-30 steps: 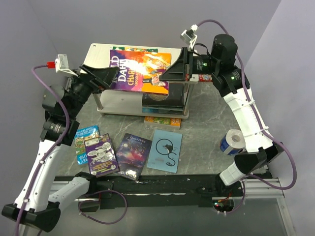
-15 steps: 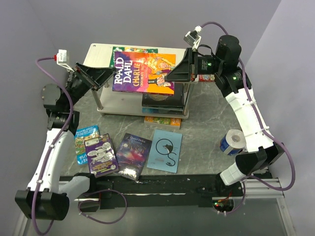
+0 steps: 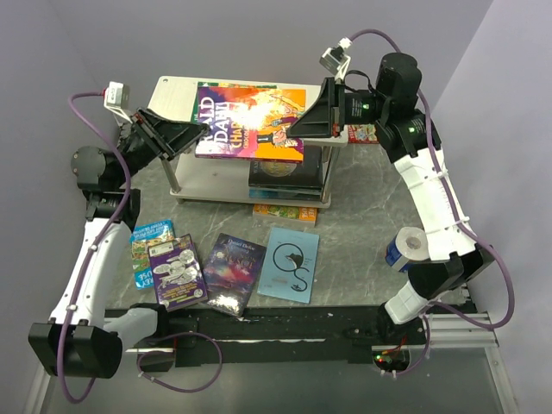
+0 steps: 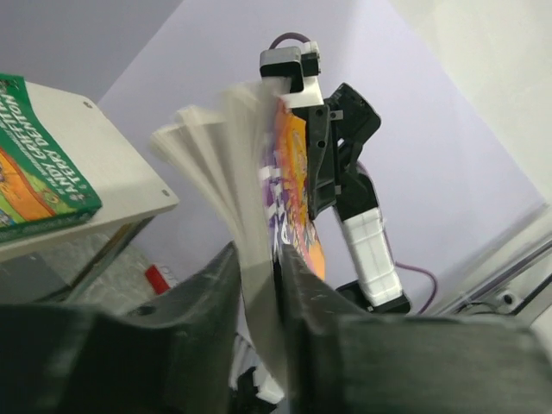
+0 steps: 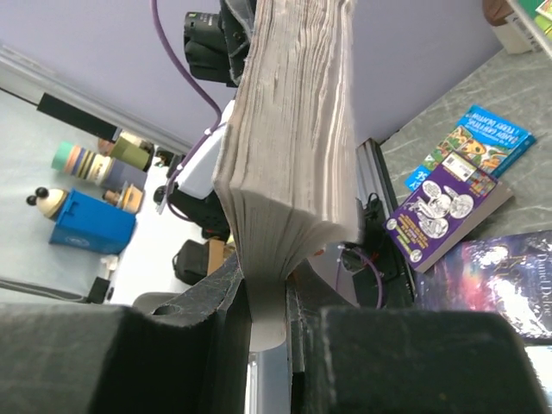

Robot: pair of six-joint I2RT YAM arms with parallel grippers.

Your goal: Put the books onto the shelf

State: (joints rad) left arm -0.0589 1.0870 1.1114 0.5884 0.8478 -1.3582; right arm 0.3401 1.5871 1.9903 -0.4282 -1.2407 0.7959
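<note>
Now we are holding the Roald Dahl book [image 3: 250,121] tilted, just over the top board of the shelf [image 3: 172,93]. Our right gripper [image 3: 300,129] pinches one edge tight. Our left gripper [image 3: 195,136] has fingers close on both sides of the other edge, but they do not squeeze yet. Next, we think, it must go down gently and level.
</note>
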